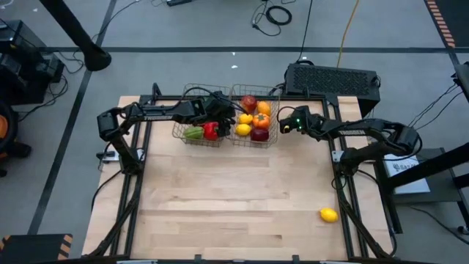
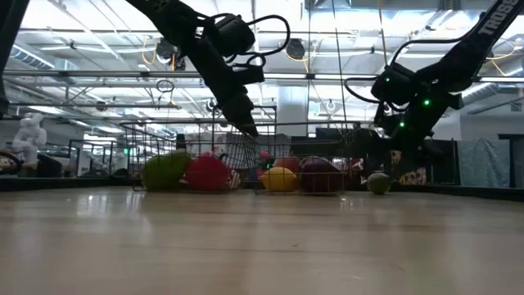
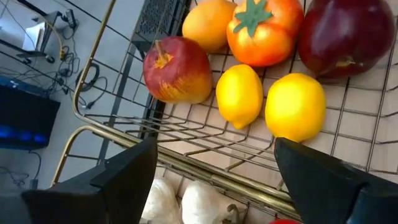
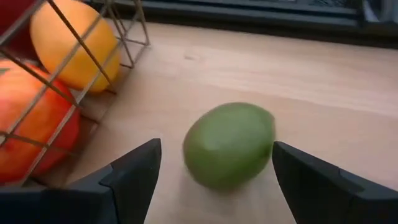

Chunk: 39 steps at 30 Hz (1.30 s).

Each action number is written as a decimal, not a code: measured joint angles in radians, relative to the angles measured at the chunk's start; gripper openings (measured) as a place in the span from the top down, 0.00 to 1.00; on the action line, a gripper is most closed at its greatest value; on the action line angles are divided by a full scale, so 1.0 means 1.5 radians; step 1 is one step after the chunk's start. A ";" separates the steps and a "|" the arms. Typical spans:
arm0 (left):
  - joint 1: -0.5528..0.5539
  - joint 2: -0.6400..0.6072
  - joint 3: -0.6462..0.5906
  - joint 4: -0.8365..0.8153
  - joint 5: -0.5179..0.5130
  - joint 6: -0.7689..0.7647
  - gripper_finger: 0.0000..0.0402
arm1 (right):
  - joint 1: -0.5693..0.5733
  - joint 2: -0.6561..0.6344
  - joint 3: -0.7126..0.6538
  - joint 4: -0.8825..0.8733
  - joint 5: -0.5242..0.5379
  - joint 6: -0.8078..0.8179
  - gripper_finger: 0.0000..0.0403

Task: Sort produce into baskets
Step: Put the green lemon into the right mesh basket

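A green fruit (image 4: 229, 145) lies on the worktop just beside the right-hand basket (image 1: 274, 125), near the far edge. My right gripper (image 4: 214, 177) hovers over it, partly open and empty; I should straddle it squarely before closing. My left gripper (image 3: 214, 177), also open and empty, hangs over the baskets.

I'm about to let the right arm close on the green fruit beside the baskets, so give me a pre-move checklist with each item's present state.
1. Right gripper open: ok.
2. Green fruit between its fingers: ok, centred in the right wrist view.
3. Fruit clear of the right basket: ok, bare table between them.
4. Left gripper out of the way: ok, open over the left basket.
5. Fruit resting still: cannot tell.
6. All produce sorted: not ok, a lemon lies alone at the near right of the table.
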 joint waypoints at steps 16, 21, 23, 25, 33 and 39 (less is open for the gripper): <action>0.005 0.000 -0.001 -0.047 -0.032 -0.018 0.18 | -0.003 0.001 0.000 0.002 0.007 -0.030 0.26; 0.004 0.000 -0.001 -0.051 -0.032 -0.017 0.18 | -0.003 0.001 0.000 0.011 0.003 -0.034 0.21; 0.005 0.001 -0.001 -0.050 -0.032 -0.018 0.18 | -0.003 0.001 0.000 0.011 0.009 -0.034 0.18; 0.005 0.001 -0.001 -0.049 -0.032 -0.018 0.18 | -0.004 0.001 0.000 0.010 0.022 -0.034 0.14; 0.004 0.000 -0.001 -0.045 -0.032 -0.018 0.18 | -0.025 0.022 0.000 0.011 0.032 -0.042 0.12; 0.004 0.000 -0.001 -0.044 -0.032 -0.019 0.18 | -0.035 0.083 0.000 0.050 0.017 -0.049 0.12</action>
